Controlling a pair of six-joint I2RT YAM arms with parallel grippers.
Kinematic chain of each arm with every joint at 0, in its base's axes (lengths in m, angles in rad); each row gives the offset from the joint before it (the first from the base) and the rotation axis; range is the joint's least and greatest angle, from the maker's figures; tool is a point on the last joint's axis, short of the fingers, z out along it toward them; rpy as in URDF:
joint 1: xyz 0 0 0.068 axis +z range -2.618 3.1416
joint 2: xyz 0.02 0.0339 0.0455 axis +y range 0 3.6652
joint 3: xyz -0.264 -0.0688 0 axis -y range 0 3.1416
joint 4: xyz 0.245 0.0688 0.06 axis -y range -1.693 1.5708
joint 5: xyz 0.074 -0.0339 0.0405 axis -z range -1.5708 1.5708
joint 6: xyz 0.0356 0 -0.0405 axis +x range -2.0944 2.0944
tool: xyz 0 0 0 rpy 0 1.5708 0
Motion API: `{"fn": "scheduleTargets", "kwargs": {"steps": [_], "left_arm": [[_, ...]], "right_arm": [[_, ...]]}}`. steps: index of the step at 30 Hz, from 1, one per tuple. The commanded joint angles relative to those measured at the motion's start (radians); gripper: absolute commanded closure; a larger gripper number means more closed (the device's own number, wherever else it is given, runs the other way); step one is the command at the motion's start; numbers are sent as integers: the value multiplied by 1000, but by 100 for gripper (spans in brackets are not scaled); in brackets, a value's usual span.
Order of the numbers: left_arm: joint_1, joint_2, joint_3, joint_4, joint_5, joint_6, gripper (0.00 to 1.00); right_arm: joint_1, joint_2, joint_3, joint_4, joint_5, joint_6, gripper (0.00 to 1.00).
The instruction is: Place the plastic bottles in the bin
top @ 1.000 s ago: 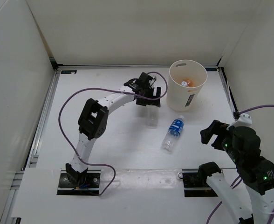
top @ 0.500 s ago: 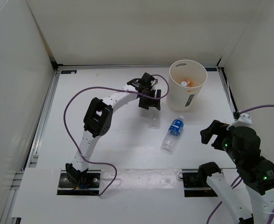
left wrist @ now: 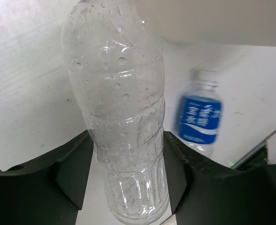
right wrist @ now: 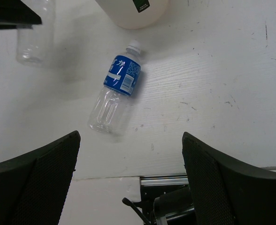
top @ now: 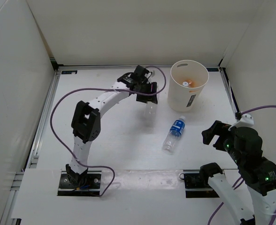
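Clamped in the left gripper (top: pixel 146 96): a clear bottle (top: pixel 150 110) without a label, droplets beading its inside. Pinched at the ribbed lower body between two black fingers (left wrist: pixel 75 169), one on each side, neck end toward the wrist camera. Placed over the far middle of the table (top: pixel 119 140), just left of the bin (top: pixel 182 101) and apart from it. Held clear of the table.

Lying on its side on the table, near of the bin and right of the held one: a blue-label bottle (top: pixel 174 134). Cap aimed far and right toward the bin wall, not touching it.

Standing upright at the far right: the cream-white bin, dark label on its near side. Inside, seen from above: something orange, likely the orange bottle (top: pixel 191 80), and a white cap (top: pixel 186 84) beside it.

Hovering at the near right, well apart from both bottles: the right gripper (top: pixel 217 133). Spread wide in its own wrist view, nothing between the fingers, the blue-label bottle on the table beyond them.

Looped from the left arm's base up to its wrist: a purple cable (top: pixel 53 105).
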Motion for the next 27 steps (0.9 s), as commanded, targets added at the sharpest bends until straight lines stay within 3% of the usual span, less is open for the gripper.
{"fn": "scheduleTargets", "kwargs": {"steps": [1, 6, 8, 13, 18, 21, 27], "left_arm": [[-3, -231, 17, 78, -26, 20, 58], [-24, -336, 54, 273, -63, 103, 57], [-30, -324, 135, 311, -54, 117, 57], [-52, -166, 356, 399, 50, 124, 58], [-95, -66, 367, 618, 48, 127, 61], [-116, 6, 478, 634, 32, 135, 60], [-138, 100, 525, 704, 6, 138, 55]], "right_arm": [[-3, 6, 4, 39, -3, -9, 10], [-3, 3, 4, 38, 0, -11, 10], [-1, 0, 4, 39, 2, -9, 10], [-9, -5, 4, 39, -1, -8, 10], [6, -6, 0, 39, 5, -8, 10], [12, -8, 3, 41, 3, -5, 10], [15, -11, 0, 44, -7, -12, 10]]}}
